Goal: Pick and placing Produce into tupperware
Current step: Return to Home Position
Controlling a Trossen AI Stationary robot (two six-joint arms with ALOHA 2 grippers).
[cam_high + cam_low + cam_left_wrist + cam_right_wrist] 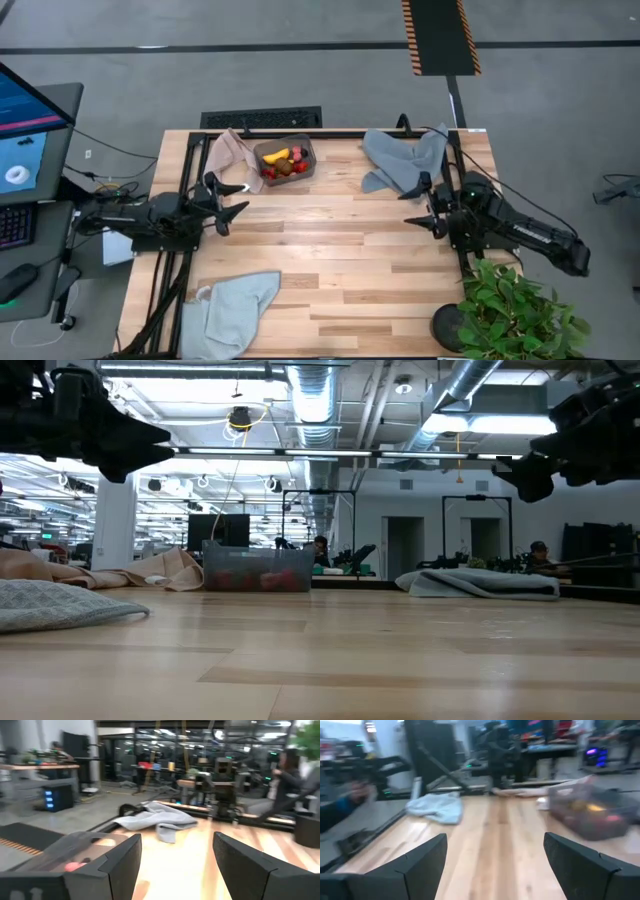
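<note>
Reading this as the homing step, with picking looking done: seeing produce (285,164) piling inside tub (311,149), banana (277,156) on top, and spotting no loose fruit on surface (330,260). Placing tub at far edge of surface, left of centre, just beside beige cloth (228,152) and well apart from grey-blue cloth (405,160) on the right.

Noting left gripper (240,199) hovering over left edge of surface, near tub, pointing inward. Seeing its fingers (120,865) spreading partway with only bare surface between, gripping nothing. Catching tub (75,851) off to one side in left wrist view, something pink inside.

Noting right gripper (412,207) hovering over right edge, just beside grey-blue cloth, pointing inward toward left gripper. Seeing its fingers (420,865) gaping wide, carrying nothing, with tub (592,812) showing across surface.

Checking low view: finding both grippers hanging high above surface, well clear of tub (256,572).

Judging next move as needing no grasp: just folding the 2 arms to rest, keeping height, clearing cloths and plant (520,310) by right arm. Flagging 1 small risk: right gripper snagging grey-blue cloth.
</note>
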